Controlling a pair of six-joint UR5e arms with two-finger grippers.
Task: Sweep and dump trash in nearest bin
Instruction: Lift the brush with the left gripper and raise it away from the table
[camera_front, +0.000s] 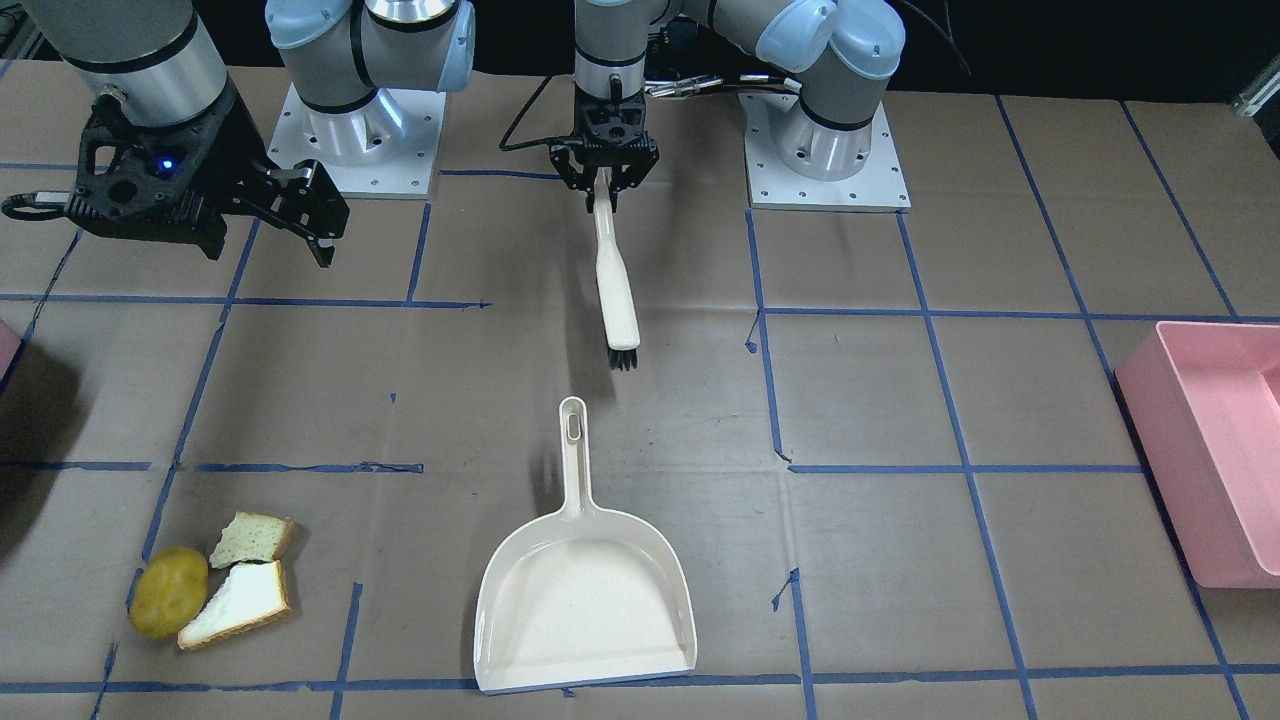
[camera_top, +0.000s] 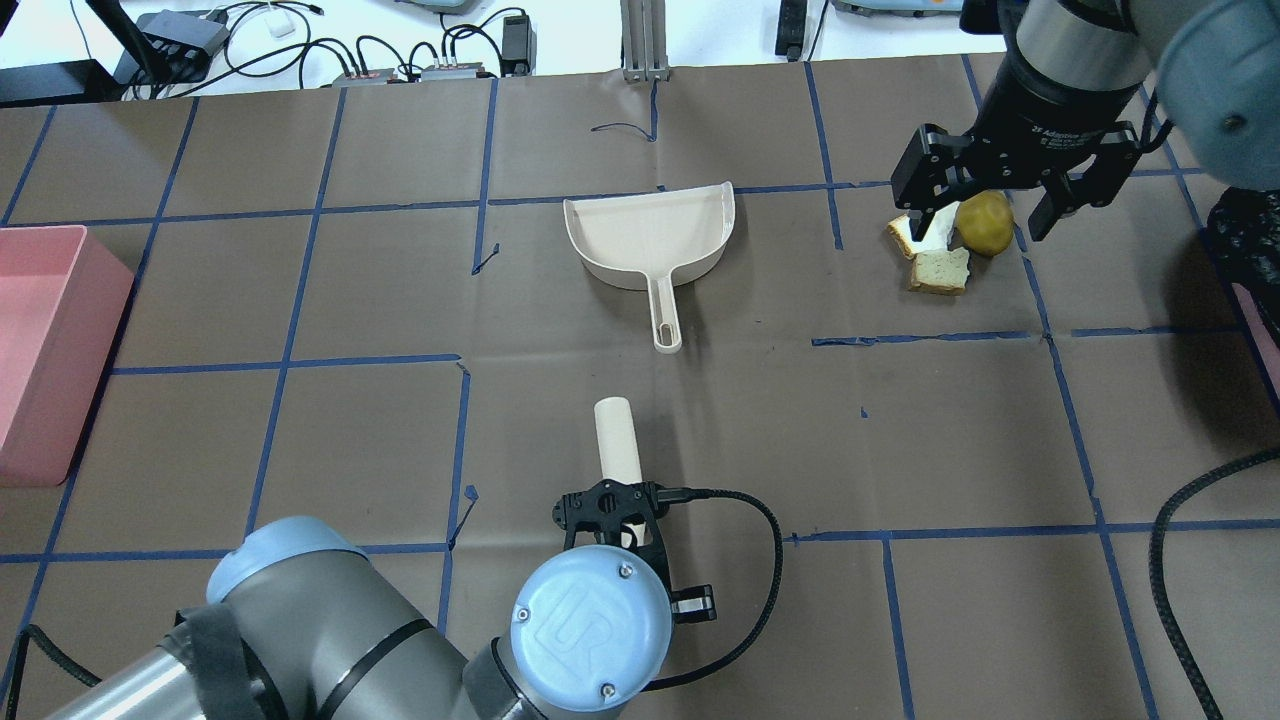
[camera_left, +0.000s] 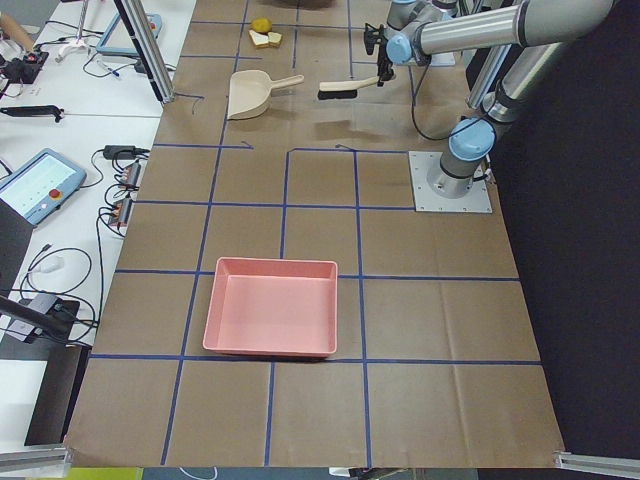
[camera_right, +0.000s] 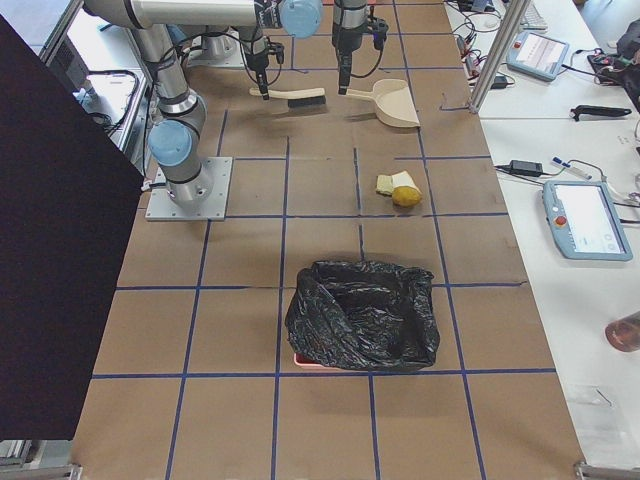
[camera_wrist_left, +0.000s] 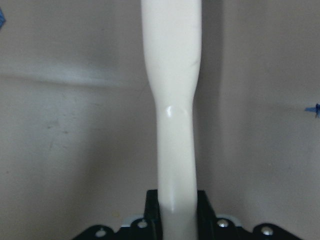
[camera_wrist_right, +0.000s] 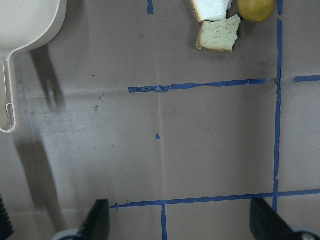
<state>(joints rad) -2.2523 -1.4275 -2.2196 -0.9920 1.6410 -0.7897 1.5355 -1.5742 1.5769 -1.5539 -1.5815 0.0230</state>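
Operator-side edge of counter (camera_front: 880, 400), right end: potato (camera_front: 169, 605) beside two bread slices (camera_front: 238, 605); overhead, right gripper (camera_top: 982, 218) hides part of one.
Right fingers: spread, empty.
Cream brush (camera_front: 617, 290): handle clamped in left gripper (camera_front: 603, 195) fingers; bristles hidden overhead, plain from front.
Nearest bin (camera_front: 6, 348): pink corner at counter's right end; side view shows black bag (camera_right: 365, 315) over it.

I work in a robotics lab — my bases (camera_left: 452, 165) bolted to a paper-covered table (camera_front: 1000, 250) gridded in blue tape (camera_front: 960, 468), teach pendants (camera_right: 585, 220) and tangled cables (camera_top: 400, 55) on the white benches (camera_left: 60, 130) alongside.
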